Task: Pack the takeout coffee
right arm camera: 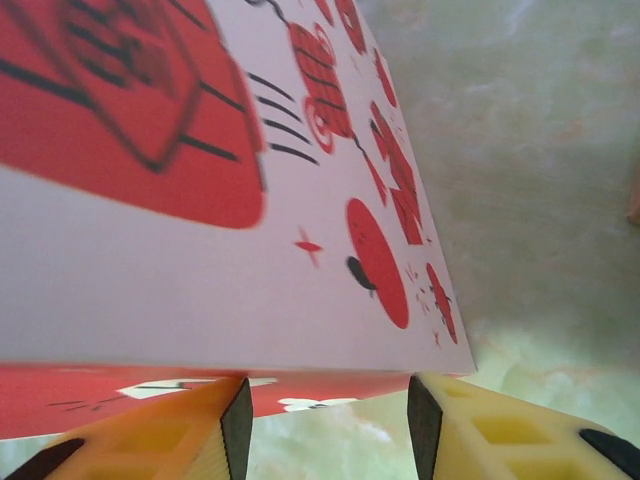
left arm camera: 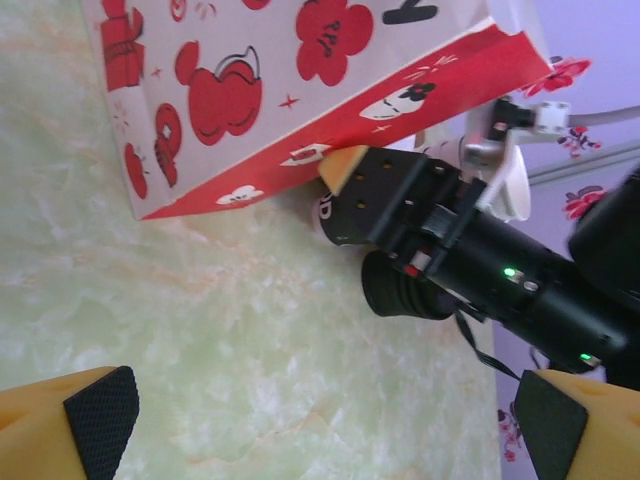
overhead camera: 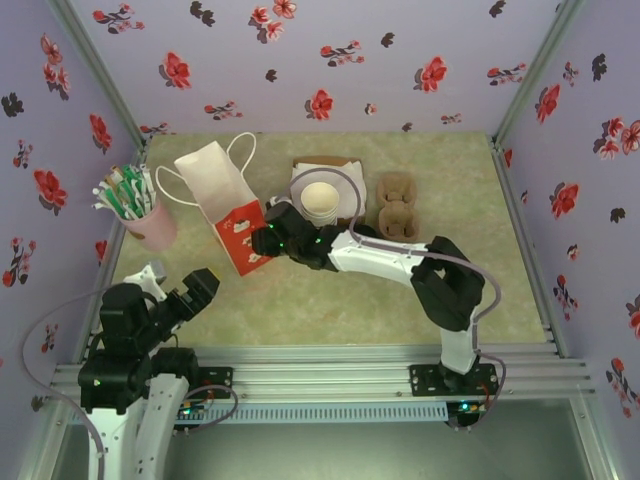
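On the table [overhead camera: 330, 300], toward 12 o'clock from its middle, cup [overhead camera: 320, 200]: stood upright with its cream mouth facing up, free of both grippers. From above I could not make out its outer wall, nor tell whether it was one cup or several nested.
Box [overhead camera: 325, 167]: white and brown, touching the cup on its 12 o'clock side.
Cable [overhead camera: 345, 185]: grey, arched around the cup from 11 to 4 o'clock.
Carrier [overhead camera: 397, 208]: brown pulp, just beside the cup at 3 o'clock, apart from it.
Bag [overhead camera: 222, 185]: white paper with red prints and a red side, standing upright at the cup's 9 o'clock. Its handles pointed up and its red side faced 5 o'clock.
Right gripper [overhead camera: 260, 240]: was at the bag's red side, at 8 o'clock of the cup. Its yellow fingers [right arm camera: 160, 440] stood part-way apart with nothing between them, and the table showed through the gap. In the left wrist view one fingertip [left arm camera: 345, 168] met the red side's edge.
Left gripper [overhead camera: 198, 288]: sat at 7 o'clock of the cup, well apart from it and near the bag's red side. Its jaws were spread wide and empty, black pads [left arm camera: 100, 420] over bare table.
Tumbler [overhead camera: 150, 228]: pink, at 9 o'clock beyond the bag, holding straws [overhead camera: 125, 190] in green-and-white wrappers.
Walls [overhead camera: 330, 60]: lilac, with red and black flowers.
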Tool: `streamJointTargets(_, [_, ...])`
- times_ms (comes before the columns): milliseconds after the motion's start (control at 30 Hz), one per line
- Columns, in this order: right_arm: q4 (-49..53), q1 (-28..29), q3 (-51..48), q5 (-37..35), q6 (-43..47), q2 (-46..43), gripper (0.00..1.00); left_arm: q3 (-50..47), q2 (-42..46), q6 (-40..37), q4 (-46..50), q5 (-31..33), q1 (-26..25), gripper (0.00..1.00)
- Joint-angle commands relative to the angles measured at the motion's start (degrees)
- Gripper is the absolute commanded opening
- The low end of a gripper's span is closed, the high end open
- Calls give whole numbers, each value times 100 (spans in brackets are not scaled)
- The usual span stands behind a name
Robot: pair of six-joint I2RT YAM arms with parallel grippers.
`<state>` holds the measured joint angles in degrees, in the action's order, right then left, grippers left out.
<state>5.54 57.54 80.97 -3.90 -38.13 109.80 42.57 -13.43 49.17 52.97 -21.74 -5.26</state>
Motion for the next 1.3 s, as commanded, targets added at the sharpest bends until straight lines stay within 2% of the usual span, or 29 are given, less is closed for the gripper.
streamJointTargets(0, [378, -39, 377, 262, 28, -99, 49, -86, -182, 193, -558, -393, -28, 99])
streamJointTargets(167, [955, 1, 73, 476, 218, -1058, 53, -37, -297, 335, -762, -644, -28, 99])
streamJointTargets(400, [2416, -118, 31, 214, 1035, -2469, 64, 312, -403, 733, -1007, -643, -37, 94])
streamJointTargets(567, [3665, -646, 909, 354, 1652, -2351, 61, 300, -639, 885, -1472, -679, -87, 84])
streamJointTargets(733, [4644, -940, 2032, 543, 2073, -1722, 56, 317, -986, 1065, -2031, -601, -403, 72])
streamJointTargets(833, [5168, -984, 2719, 597, 2218, -1183, 53, 425, -1152, 1043, -2110, -264, -811, 61])
streamJointTargets(967, [5638, -1006, 3398, 535, 2283, -583, 48, 464, -1506, 964, -2270, 428, -1687, 60])
streamJointTargets(1133, [5933, -999, 3948, 408, 2295, -84, 42, 541, -2305, 719, -2664, 1696, -3204, 61])
streamJointTargets(1267, [6092, -1001, 4221, 355, 2266, 201, 38, 650, -3067, 573, -3113, 2415, -3991, 60])
